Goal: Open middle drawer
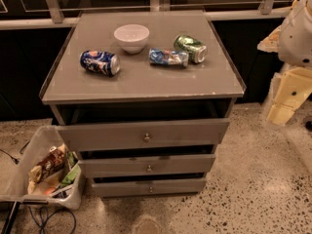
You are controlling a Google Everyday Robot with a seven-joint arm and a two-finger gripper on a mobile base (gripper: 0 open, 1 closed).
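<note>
Middle drawer (112, 166): second of three grey fronts, down and left of the gripper, well apart from it.
Knob (149, 168): centred on that front, nothing touching it.
Gripper (285, 101): at the right frame edge, beside the cabinet (141, 82).
Jaw state: cannot be determined.
Bowl (131, 37): up-left of the gripper, on the cabinet top.

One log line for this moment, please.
gripper: image right of cabinet, no contact | middle drawer: closed | knob: untouched
</note>
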